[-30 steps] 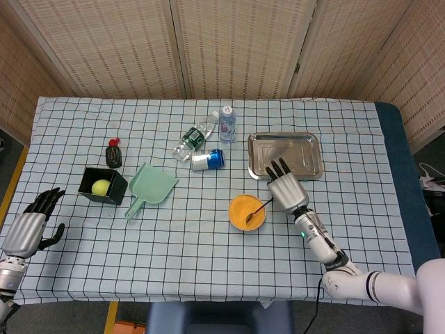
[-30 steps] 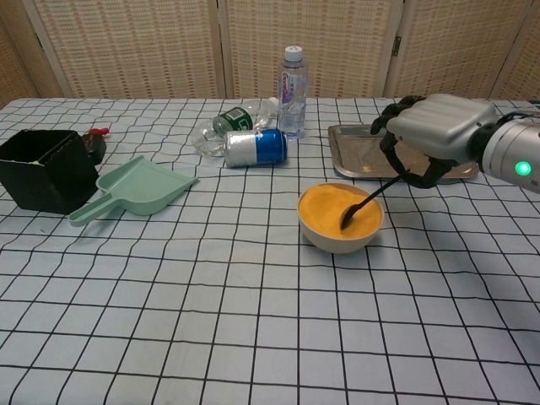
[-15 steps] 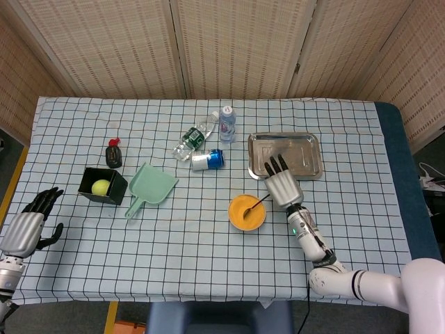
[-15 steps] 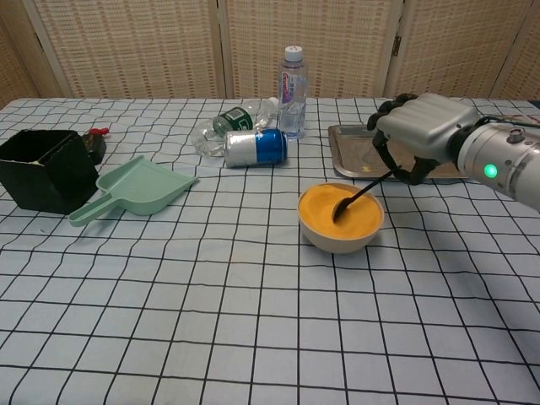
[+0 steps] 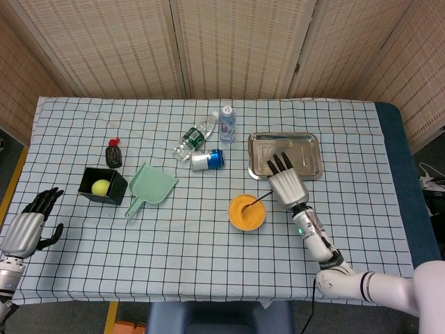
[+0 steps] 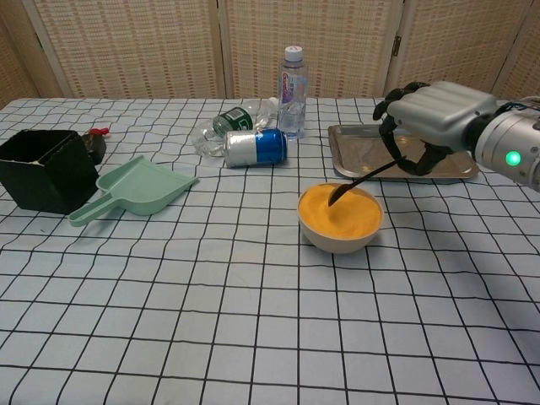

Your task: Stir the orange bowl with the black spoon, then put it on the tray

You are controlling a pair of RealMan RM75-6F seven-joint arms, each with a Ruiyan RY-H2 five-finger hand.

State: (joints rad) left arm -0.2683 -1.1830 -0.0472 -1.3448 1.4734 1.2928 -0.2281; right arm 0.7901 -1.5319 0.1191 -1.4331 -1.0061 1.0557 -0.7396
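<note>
1. Since a second ago the right hand (image 6: 434, 114) has drawn back toward the tray (image 6: 354, 160), fingers curled around the black spoon (image 6: 359, 179); its tip is inside the orange bowl (image 6: 340, 218).
2. The spoon's handle end shows just past the curled finger.
3. Left hand (image 5: 28, 226) rests apart at the table edge, fingers loosely spread.
4. Checked cloth (image 6: 211, 295) covers the table; woven screens behind.
</note>
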